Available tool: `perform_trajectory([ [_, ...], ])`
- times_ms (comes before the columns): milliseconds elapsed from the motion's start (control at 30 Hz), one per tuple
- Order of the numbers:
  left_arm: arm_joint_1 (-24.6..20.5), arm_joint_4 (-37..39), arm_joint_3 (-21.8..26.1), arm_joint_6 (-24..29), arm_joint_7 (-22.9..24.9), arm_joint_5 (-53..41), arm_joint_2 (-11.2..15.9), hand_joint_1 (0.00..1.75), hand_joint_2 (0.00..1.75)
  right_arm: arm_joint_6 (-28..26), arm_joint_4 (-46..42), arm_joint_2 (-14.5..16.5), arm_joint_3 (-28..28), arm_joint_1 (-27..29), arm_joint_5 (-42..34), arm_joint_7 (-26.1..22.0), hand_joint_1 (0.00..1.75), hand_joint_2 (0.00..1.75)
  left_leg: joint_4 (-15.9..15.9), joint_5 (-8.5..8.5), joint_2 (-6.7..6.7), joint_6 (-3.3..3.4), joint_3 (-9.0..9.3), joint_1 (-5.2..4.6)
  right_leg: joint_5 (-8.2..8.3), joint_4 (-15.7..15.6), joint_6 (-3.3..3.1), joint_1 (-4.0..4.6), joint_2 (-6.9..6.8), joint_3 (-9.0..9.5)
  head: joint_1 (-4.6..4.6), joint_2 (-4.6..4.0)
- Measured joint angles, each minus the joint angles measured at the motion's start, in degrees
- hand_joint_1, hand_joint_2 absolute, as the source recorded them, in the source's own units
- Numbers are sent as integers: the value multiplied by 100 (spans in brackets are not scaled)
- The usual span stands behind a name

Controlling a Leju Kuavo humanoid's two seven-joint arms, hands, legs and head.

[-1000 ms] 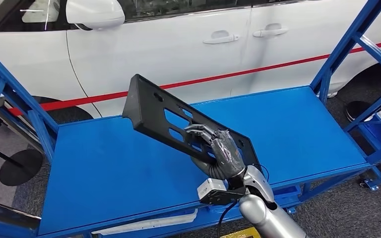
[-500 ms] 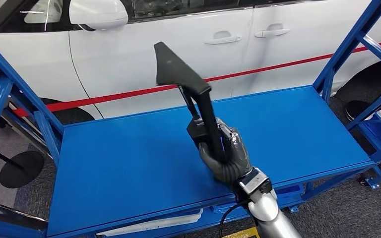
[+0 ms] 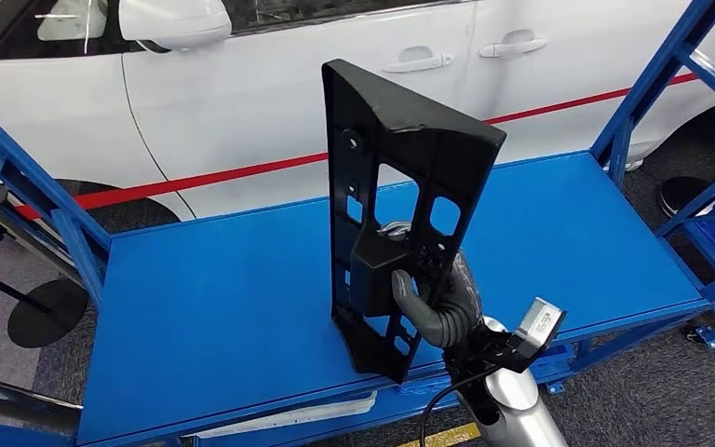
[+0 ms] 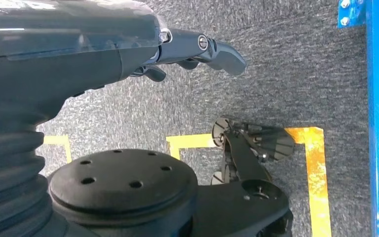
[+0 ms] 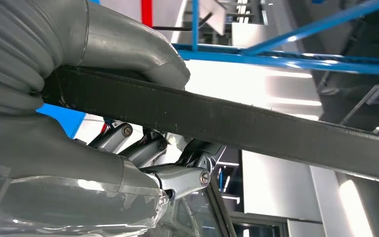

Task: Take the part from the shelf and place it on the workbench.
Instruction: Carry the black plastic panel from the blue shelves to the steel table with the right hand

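The right hand [image 3: 438, 298], clamped on the part [image 3: 400, 214], has swung it from edge-on to upright, face-on (low corner near the bench [image 3: 205, 307]); it is still held up.

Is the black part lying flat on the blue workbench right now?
No, the right hand holds the black part upright above the blue workbench.

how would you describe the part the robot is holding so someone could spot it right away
Start at the long blue workbench in front of the white car. Over its near edge, the right hand grips a black plastic bracket panel, held upright. It is the one dark thing over the blue surface, flat, pierced by rectangular cut-outs, with a slanted top edge.
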Motion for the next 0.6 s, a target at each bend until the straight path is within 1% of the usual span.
perform_trajectory([
  [33, -2, 0, -1, 0, -2, -1, -3, 0, 175, 40, 7, 5, -7, -7, -44, -16, 175, 175, 157, -105, 7, -19, -67, 4, 7, -18, -39, -10, -8, 10, -1, 0],
  [67, -3, 0, -1, 0, -3, -1, -5, 0, 175, 68, 13, 11, -9, -13, -68, -31, 175, 175, 437, -262, 14, -32, -194, 9, 7, -29, -71, -10, -18, 21, -2, 0],
  [133, 0, 0, -2, -1, -4, -2, -8, 0, 175, 99, 37, 19, -10, -18, -87, -54, 175, 175, 1212, -593, 20, -47, -570, 8, -6, -28, -111, 14, -29, 26, -3, -1],
  [167, 4, 0, -2, -1, -5, -2, -8, 0, 175, 103, 54, 21, -10, -17, -89, -56, 175, 175, 1505, -664, 20, -49, -724, 8, -12, -24, -120, 28, -31, 29, -2, -1],
  [200, 5, 0, -2, -2, -6, -2, -8, 0, 175, 104, 70, 21, -10, -16, -90, -56, 175, 175, 1608, -627, 20, -44, -791, 7, -19, -20, -128, 40, -31, 35, -2, -1],
  [233, 5, 0, -2, -2, -7, -2, -8, 0, 175, 104, 84, 22, -10, -16, -92, -56, 175, 175, 1487, -486, 20, -31, -751, 5, -28, -14, -134, 50, -29, 45, -3, -1],
  [267, 4, 0, -3, -3, -8, -3, -8, 0, 175, 108, 92, 22, -10, -18, -99, -56, 175, 175, 1171, -269, 21, -5, -617, 0, -39, -9, -135, 58, -26, 60, -3, 0],
  [300, 2, 0, -3, -10, -4, -4, -8, 0, 175, 120, 98, 23, -10, -20, -120, -58, 175, 175, 778, -66, 24, 35, -446, -12, -53, -3, -130, 66, -24, 73, -1, 0],
  [333, 0, 0, -4, -22, 5, -4, -9, 0, 175, 143, 103, 23, -10, -23, -149, -60, 175, 175, 421, 78, 27, 71, -284, -26, -65, 12, -115, 79, -20, 76, -1, 0],
  [367, -3, 0, -4, -42, 22, -3, -10, 0, 175, 178, 111, 23, -10, -23, -188, -62, 175, 175, 173, 151, 29, 101, -179, -42, -71, 24, -94, 87, -20, 66, 1, 0],
  [400, -4, 0, -4, -70, 44, 3, -11, 0, 175, 217, 123, 23, -10, -21, -229, -64, 175, 175, 55, 159, 28, 124, -134, -57, -68, 33, -68, 91, -23, 49, 2, 0],
  [433, -5, 0, -4, -99, 65, 18, -14, 0, 175, 256, 133, 25, -10, -15, -258, -66, 175, 175, 19, 156, 23, 136, -125, -66, -59, 37, -42, 90, -28, 35, 1, 0],
  [467, -1, 0, -4, -128, 82, 34, -20, 0, 175, 286, 141, 26, -8, -9, -280, -66, 175, 175, -7, 169, 22, 159, -128, -55, -62, 38, -15, 87, -34, 26, 1, 0],
  [500, 2, 0, -3, -153, 93, 49, -26, 0, 175, 304, 146, 29, -7, -1, -292, -67, 175, 175, -39, 195, 23, 186, -122, -44, -103, 67, 14, 81, -34, 19, 3, 0],
  [533, 2, 0, -3, -170, 102, 59, -33, 0, 175, 316, 147, 33, -6, 5, -302, -66, 175, 175, -71, 220, 26, 211, -117, -29, -209, 170, 41, 75, -31, -16, 5, 0],
  [567, -1, 0, -2, -183, 112, 59, -39, 0, 175, 321, 147, 37, -5, 13, -314, -63, 175, 175, -98, 243, 32, 234, -117, -15, -384, 387, 71, 66, -27, -96, 7, 0],
  [600, -6, 0, -2, -192, 127, 55, -43, 0, 175, 326, 149, 40, -4, 26, -326, -58, 175, 175, -103, 256, 34, 248, -127, -17, -594, 700, 97, 46, -22, -215, 9, 0],
])
